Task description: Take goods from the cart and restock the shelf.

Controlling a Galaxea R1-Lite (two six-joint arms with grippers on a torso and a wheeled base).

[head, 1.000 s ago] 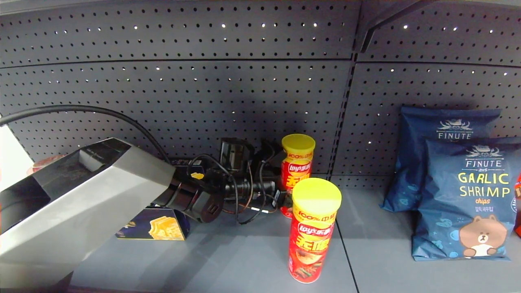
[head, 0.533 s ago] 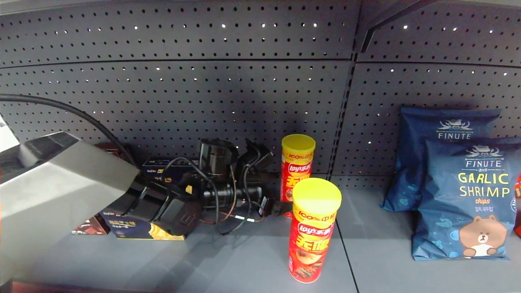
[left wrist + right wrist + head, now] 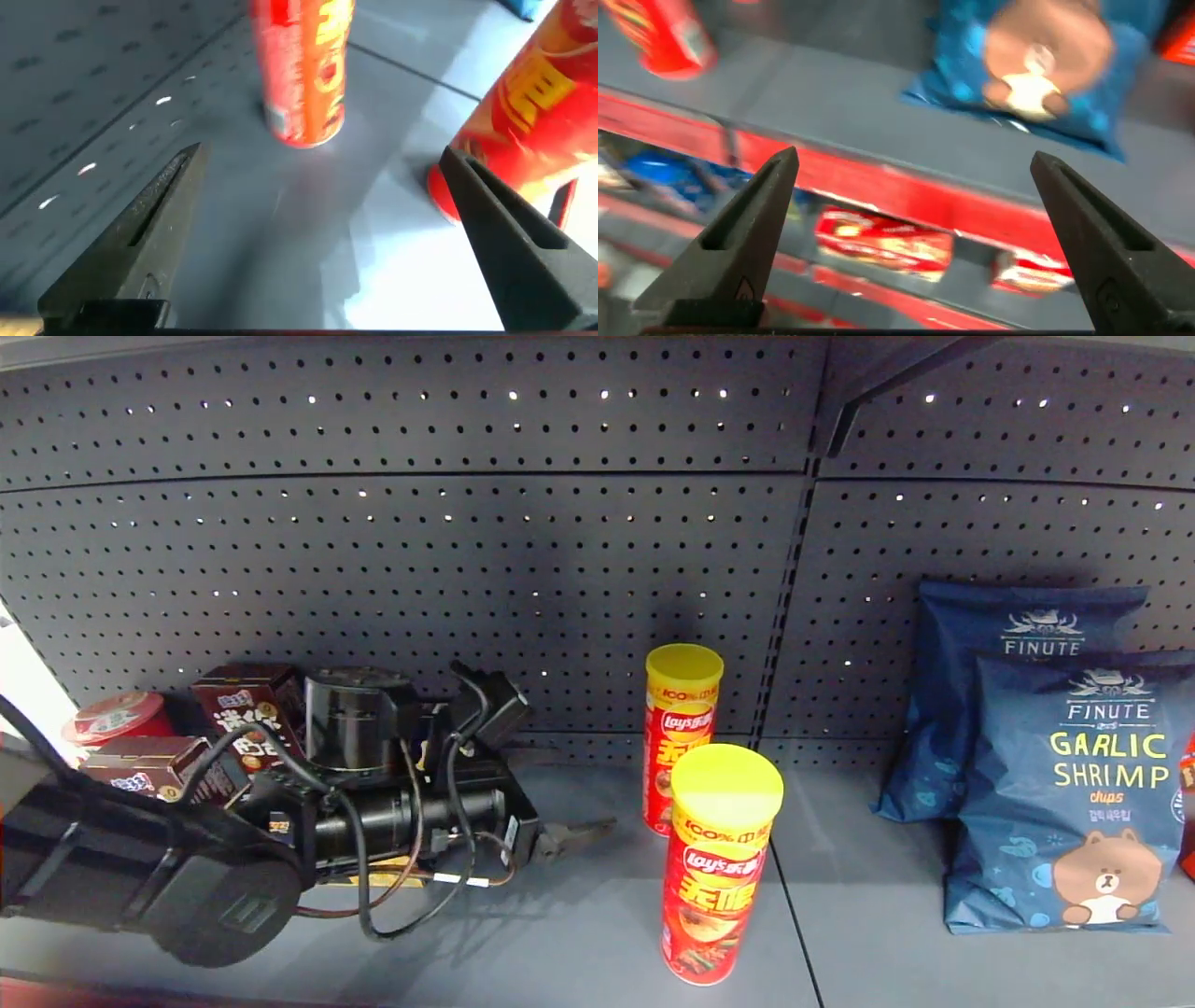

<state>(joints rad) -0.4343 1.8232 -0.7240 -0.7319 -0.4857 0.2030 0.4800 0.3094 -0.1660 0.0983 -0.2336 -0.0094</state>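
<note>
Where left pincer point(image 3: 320, 159) gapes, chip can point(image 3: 304, 70) ahead

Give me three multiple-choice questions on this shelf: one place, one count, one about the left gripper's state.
1. Where are the blue chip bags? A) right of the chip canisters B) left of them C) atop them
2. How many yellow-lidded chip canisters stand on the shelf? A) one B) two C) four
3. The left gripper is: A) shut on a canister B) shut on a bag C) open, empty
Answers: 1 A, bags lean at the right; 2 B, one stands before the other; 3 C, jaws apart, nothing between.
</note>
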